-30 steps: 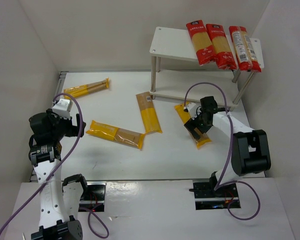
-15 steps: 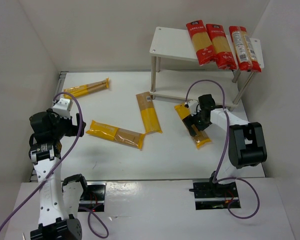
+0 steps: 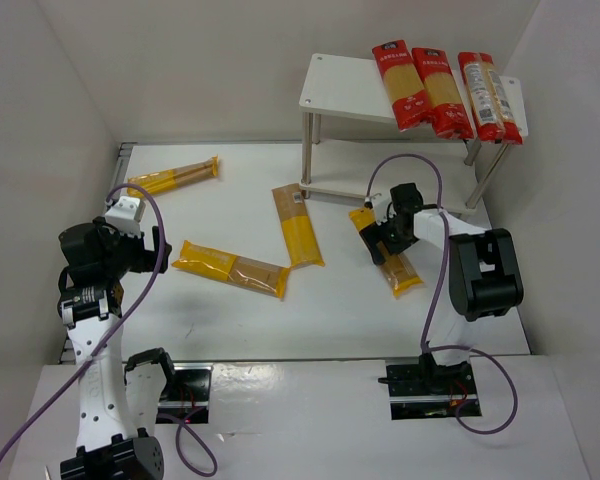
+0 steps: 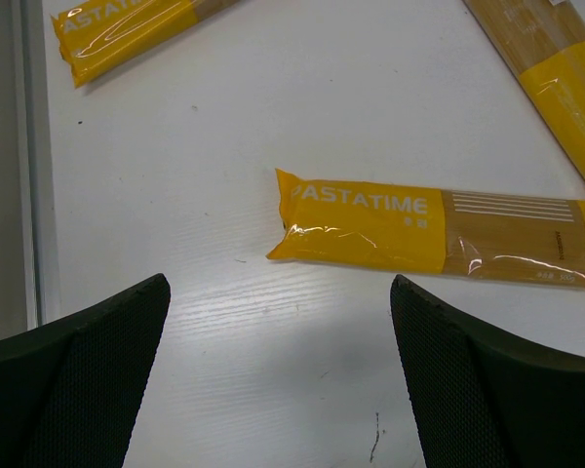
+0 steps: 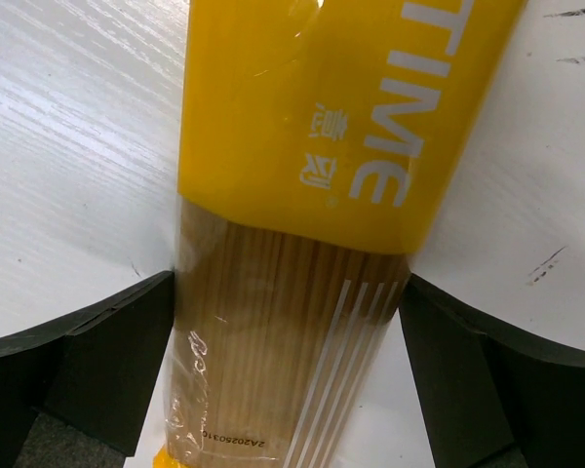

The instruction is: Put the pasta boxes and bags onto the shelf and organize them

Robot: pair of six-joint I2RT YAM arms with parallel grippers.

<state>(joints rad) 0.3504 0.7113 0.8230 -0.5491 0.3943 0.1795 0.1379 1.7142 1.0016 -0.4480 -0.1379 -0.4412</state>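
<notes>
White walls (image 3: 180,70) box a white table (image 3: 240,320) strewn with yellow packets (image 3: 232,268).

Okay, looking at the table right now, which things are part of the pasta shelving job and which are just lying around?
Part of the job:
white shelf
red spaghetti packets, three on its top board
far-left yellow packet
near-left yellow packet, ahead of the left gripper
centre yellow packet
right yellow packet, between the right gripper's open fingers

Just there:
purple cables; no other loose items show
</notes>
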